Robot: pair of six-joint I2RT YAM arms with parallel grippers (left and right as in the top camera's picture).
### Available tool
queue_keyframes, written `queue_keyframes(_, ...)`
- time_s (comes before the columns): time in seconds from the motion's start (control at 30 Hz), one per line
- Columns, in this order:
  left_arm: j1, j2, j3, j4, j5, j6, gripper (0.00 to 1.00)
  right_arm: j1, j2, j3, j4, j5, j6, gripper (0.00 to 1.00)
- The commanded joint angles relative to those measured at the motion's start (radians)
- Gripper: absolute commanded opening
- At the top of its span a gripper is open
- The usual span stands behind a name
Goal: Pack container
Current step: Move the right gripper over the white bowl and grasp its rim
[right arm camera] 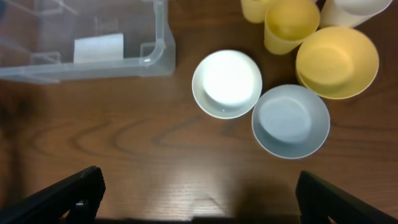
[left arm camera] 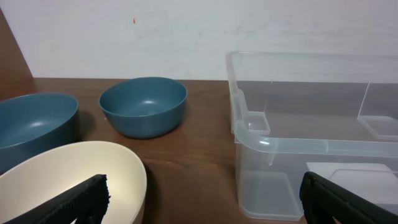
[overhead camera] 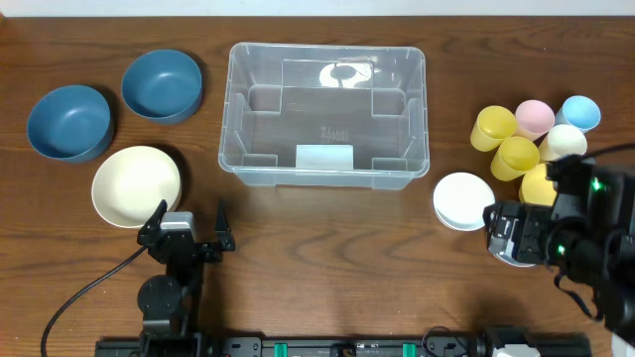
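Showing matte black on left arm (overhead camera: pixel 169 283) and right arm (overhead camera: pixel 585 228) alike. Carrying a pale grey block (overhead camera: pixel 177 220) behind the left gripper (overhead camera: pixel 190 210). Trailing a thin black cable (overhead camera: pixel 89 283) off the left gripper. Glowing green at small lights (overhead camera: pixel 596 184) on the right. Ending in flat black fingers (left arm camera: pixel 84 199).

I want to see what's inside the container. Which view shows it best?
Overhead: it looks straight down into the whole container, rim and floor. The left wrist view shows only one end from the side; the right wrist view catches just one cropped corner.
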Motion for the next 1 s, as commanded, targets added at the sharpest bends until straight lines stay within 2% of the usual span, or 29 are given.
queue_keyframes(0.0, 0.006, -0.001, -0.016, -0.035, 0.003, 0.014, 0.98, 0.008, 0.021, 0.016, -0.008, -0.042, -0.036, 0.99)
queue_keyframes(0.17, 0.006, -0.001, -0.016, -0.035, 0.003, 0.013, 0.98, 0.008, 0.039, 0.015, -0.016, 0.009, -0.016, 0.95)
queue_keyframes(0.37, 0.006, -0.001, -0.016, -0.035, 0.003, 0.014, 0.98, 0.008, 0.072, -0.018, -0.024, 0.328, 0.202, 0.99)
queue_keyframes(0.97, 0.006, -0.001, -0.016, -0.035, 0.003, 0.013, 0.98, 0.008, 0.318, -0.454, 0.534, 0.351, 0.190, 0.99)
